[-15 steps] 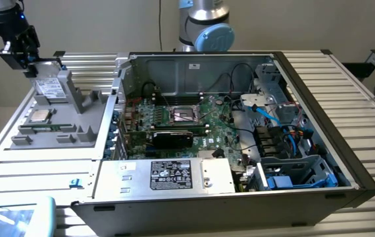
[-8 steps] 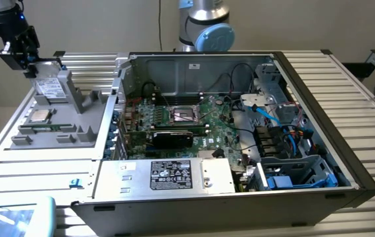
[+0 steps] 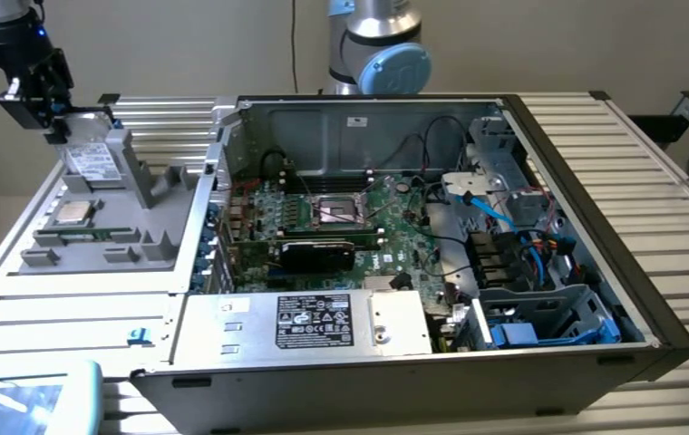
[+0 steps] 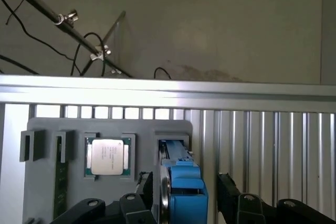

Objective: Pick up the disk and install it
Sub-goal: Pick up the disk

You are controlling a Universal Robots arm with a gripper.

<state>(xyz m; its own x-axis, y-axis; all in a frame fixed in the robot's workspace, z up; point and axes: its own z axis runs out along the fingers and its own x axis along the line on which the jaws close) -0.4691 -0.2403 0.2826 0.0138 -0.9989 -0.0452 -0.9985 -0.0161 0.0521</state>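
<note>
– Jaws spread wide, one on each side of the disk (image 4: 181,179), with nothing pinched between them. Do you agree?

– Yes. In the wrist view there is a clear gap between the blue carrier and the jaw on one side. On the other side, I can't tell whether the jaw touches the silver edge or is just beside it.

– Where is the disk?

– It is in a slot of the grey holder (image 3: 151,227), at the far end, on the exterior view's left. The holder lies on the slatted table (image 3: 659,154), beside the open computer case (image 3: 441,227). In the exterior view the disk (image 3: 91,161) shows its white label, and the arm (image 3: 6,36) hangs right over it.

– What else is in the holder?

– A square chip (image 4: 108,156) is in the pocket next to the disk, and a green memory stick (image 4: 61,182) is beyond that. The jaws are near neither one.

– How far along would you say the task is?

– Early, I think. The jaws are lined up around the right part, but the grip isn't made and the disk isn't lifted. It is well apart from the case, so both the pickup and the whole install are left to do.

– Is the case ready for it?

– The side panel is off and the inside is open from above. There are blue-railed bays (image 3: 550,317) at the near right corner, but I can't tell which one is meant for the disk.
</note>
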